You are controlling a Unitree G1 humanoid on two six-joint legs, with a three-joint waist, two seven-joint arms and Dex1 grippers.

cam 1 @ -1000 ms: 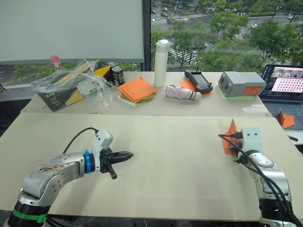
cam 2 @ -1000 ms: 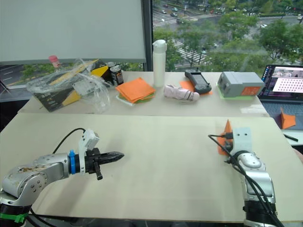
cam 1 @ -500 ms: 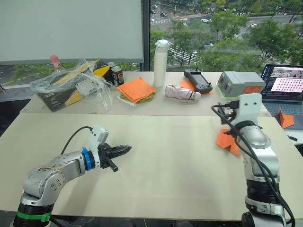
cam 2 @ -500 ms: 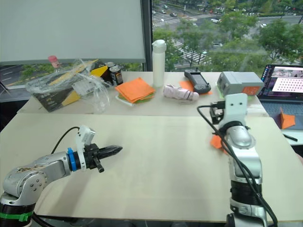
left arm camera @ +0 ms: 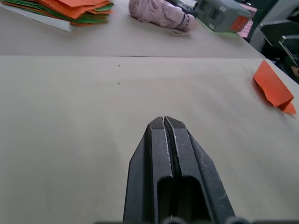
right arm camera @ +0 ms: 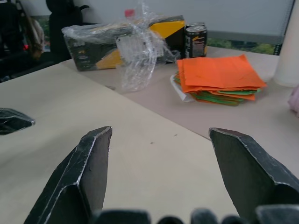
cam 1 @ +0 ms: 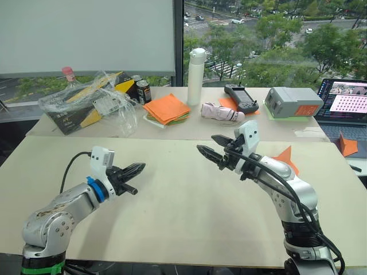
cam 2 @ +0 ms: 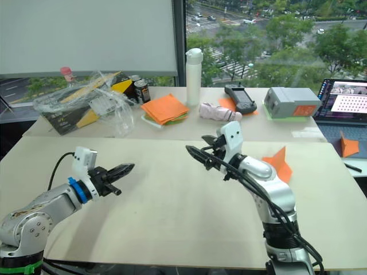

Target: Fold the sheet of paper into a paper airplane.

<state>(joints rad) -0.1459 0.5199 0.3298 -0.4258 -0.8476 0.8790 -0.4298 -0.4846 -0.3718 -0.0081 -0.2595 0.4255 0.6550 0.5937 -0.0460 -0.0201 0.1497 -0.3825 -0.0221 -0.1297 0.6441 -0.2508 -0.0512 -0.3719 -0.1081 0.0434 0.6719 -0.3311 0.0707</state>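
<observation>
The paper airplane (cam 1: 285, 158) lay released on the tabletop (cam 1: 172, 200), right gripper (cam 1: 210, 148) spread wide, left gripper (cam 1: 135, 168) closed empty, suggesting completion

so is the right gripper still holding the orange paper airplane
No, the right gripper hangs open and empty over the table, while the paper airplane lies on the tabletop behind its arm.

Paper airplane (cam 1: 285, 158) on pale table (cam 1: 172, 200)

one paper airplane (cam 1: 285, 158), two bottles (cam 1: 195, 76), two cans (cam 1: 141, 89)
</observation>
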